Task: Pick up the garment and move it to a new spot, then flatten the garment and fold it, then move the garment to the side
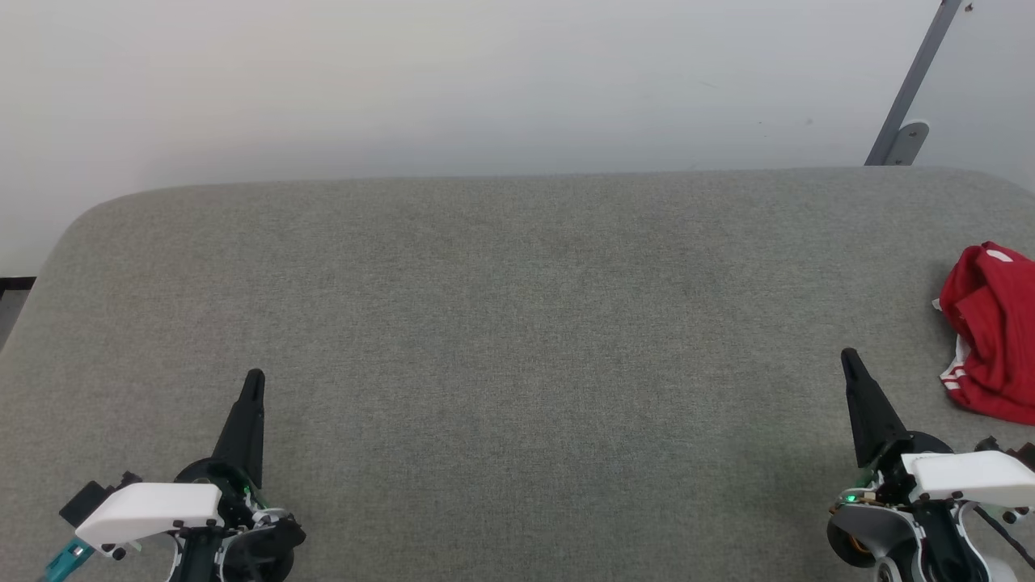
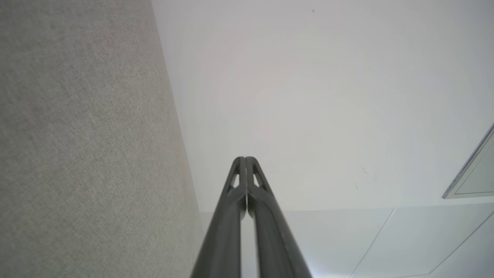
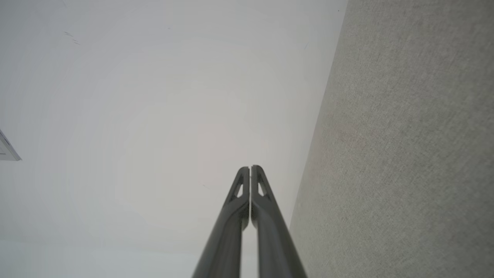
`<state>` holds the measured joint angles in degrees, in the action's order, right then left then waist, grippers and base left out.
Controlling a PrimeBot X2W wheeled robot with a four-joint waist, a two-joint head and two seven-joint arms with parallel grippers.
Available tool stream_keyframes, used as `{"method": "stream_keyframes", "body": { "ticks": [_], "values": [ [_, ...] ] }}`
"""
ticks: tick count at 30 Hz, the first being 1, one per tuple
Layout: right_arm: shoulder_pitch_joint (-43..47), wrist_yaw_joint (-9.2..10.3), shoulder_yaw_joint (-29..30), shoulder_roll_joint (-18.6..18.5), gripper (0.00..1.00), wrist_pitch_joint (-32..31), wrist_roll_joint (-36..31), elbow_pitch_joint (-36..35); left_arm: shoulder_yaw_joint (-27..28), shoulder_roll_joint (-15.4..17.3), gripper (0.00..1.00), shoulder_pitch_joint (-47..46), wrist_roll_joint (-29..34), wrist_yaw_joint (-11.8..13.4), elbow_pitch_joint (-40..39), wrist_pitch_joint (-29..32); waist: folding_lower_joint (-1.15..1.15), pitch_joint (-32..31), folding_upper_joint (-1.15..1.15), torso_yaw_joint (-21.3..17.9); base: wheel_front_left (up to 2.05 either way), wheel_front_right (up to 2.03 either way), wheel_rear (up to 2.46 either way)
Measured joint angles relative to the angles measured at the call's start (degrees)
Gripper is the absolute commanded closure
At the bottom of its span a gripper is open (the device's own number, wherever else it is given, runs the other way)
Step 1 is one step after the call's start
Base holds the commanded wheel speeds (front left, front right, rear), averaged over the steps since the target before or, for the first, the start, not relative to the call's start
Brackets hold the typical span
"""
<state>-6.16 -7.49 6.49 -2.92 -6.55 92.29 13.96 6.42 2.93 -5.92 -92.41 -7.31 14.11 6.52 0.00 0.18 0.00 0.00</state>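
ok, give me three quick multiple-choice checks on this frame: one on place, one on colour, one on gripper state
1. Where on the grey surface does the garment lie?
A. at the robot's right edge
B. in the centre
C. at the near left corner

2. What is the garment's main colour?
A. blue
B. red
C. green

3. How are the left gripper and the right gripper?
A. both open
B. both shut and empty
C. right shut on the garment

Answers:
1 A: the crumpled cloth sits at the head view's right border, just beyond the right gripper.
2 B: the cloth is red with a bit of white striped trim.
3 B: both wrist views show the jaws pressed together with nothing between them.
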Motion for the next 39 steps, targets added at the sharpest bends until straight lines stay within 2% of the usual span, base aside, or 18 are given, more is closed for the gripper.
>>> {"method": "stream_keyframes", "body": {
  "ticks": [39],
  "values": [
    [0.0,0.0,0.0,0.0,1.0,0.0,0.0,0.0,0.1,-0.1,1.0,0.0,0.0,0.0,0.0,0.0,0.0,0.0,0.0,0.0,0.0,0.0,0.0]
  ]
}}
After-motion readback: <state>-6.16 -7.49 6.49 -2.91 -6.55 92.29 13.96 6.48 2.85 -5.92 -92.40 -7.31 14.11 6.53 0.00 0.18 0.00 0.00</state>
